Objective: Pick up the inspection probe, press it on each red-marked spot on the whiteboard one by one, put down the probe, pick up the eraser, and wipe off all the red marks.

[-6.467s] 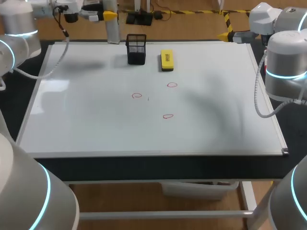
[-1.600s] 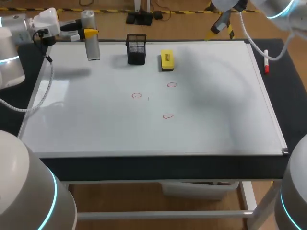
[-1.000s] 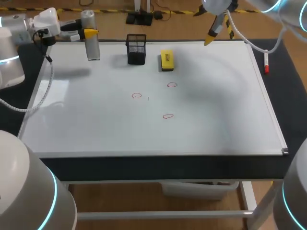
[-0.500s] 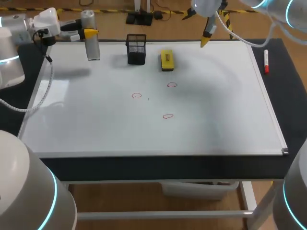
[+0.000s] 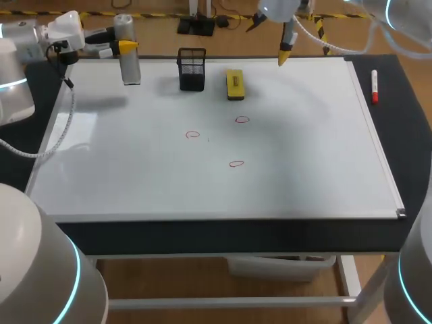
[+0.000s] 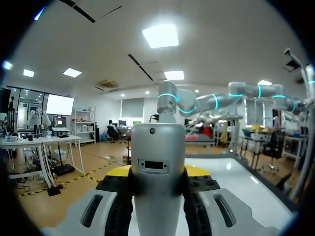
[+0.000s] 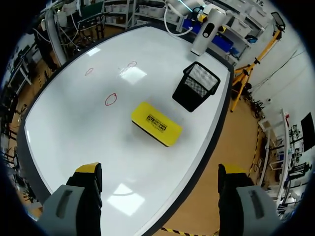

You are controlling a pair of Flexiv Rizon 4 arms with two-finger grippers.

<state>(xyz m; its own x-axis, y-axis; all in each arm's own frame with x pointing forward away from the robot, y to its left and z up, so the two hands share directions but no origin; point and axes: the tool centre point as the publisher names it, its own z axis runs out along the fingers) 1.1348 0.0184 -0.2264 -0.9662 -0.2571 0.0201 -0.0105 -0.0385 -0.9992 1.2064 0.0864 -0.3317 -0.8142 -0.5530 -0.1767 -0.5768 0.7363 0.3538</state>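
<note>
The probe (image 5: 129, 66) is clamped in the left claw (image 5: 124, 46); the right claw (image 7: 160, 170), spread apart, seemingly above the eraser (image 7: 156, 124), risks red marks (image 5: 241, 120) being wiped unpressed

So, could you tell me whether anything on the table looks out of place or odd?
Nothing looks spilled or damaged. The one stray item is a red marker lying on the dark table strip just off the whiteboard's right edge. The eraser and the black mesh holder stand neatly at the board's far side.

Bright overhead light, soft shadows across whiteboard (image 5: 317, 169)
</note>
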